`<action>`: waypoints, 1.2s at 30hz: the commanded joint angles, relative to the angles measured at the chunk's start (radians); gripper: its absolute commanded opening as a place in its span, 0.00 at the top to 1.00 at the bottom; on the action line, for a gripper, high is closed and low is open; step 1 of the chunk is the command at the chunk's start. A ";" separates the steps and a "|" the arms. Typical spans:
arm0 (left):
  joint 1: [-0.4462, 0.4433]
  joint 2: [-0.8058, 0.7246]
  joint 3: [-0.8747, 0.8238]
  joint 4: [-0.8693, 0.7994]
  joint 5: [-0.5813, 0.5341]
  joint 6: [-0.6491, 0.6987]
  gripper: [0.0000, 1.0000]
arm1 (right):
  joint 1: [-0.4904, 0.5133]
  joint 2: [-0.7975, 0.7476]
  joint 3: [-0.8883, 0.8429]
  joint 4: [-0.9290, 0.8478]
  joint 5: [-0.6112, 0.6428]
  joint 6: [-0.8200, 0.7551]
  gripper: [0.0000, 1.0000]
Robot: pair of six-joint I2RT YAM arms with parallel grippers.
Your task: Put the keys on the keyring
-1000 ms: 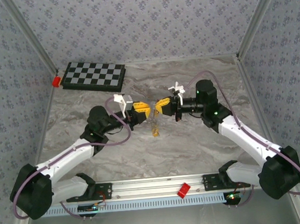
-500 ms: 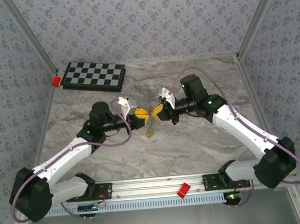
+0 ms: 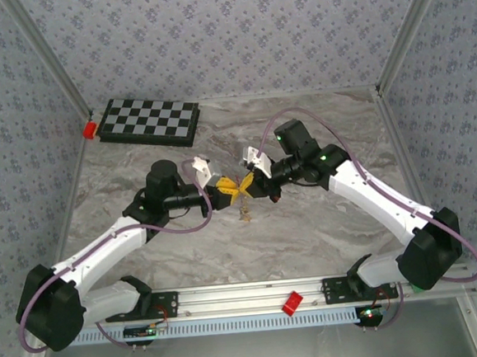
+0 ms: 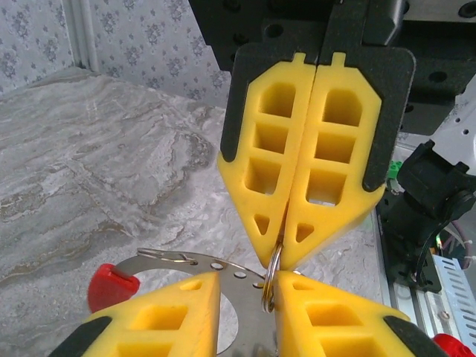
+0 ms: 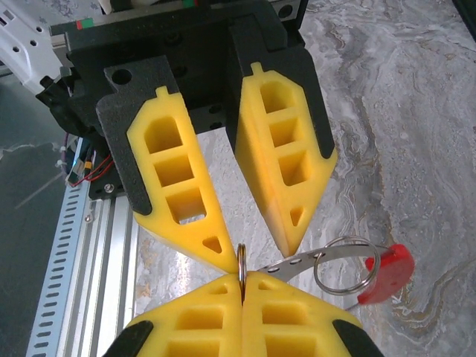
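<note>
yellow fingers (image 5: 275,149), black-white checkerboard (image 3: 150,121), grey marbled table (image 3: 324,221), floral-patterned walls (image 3: 210,32)

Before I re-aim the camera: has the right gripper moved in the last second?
Yes: right gripper slid slightly toward the front rail, away from the checkerboard.

Worktop (image 3: 333,229): grey marbled surface. One black-and-white checkerboard (image 3: 150,120) lies flat on it, well beyond the left end effector (image 3: 232,190) and to its left. A small red block (image 3: 90,128) sits just beside the board's end farthest from that end effector.
</note>
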State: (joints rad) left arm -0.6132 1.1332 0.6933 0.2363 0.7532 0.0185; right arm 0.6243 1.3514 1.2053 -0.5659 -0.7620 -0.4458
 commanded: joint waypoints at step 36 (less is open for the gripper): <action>0.006 -0.020 -0.054 0.275 0.020 -0.073 1.00 | -0.007 -0.127 -0.112 0.164 0.003 0.100 0.75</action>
State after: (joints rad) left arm -0.6113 1.1332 0.6434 0.3885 0.8177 -0.0277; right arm 0.6270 1.2865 1.1397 -0.4877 -0.7765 -0.4240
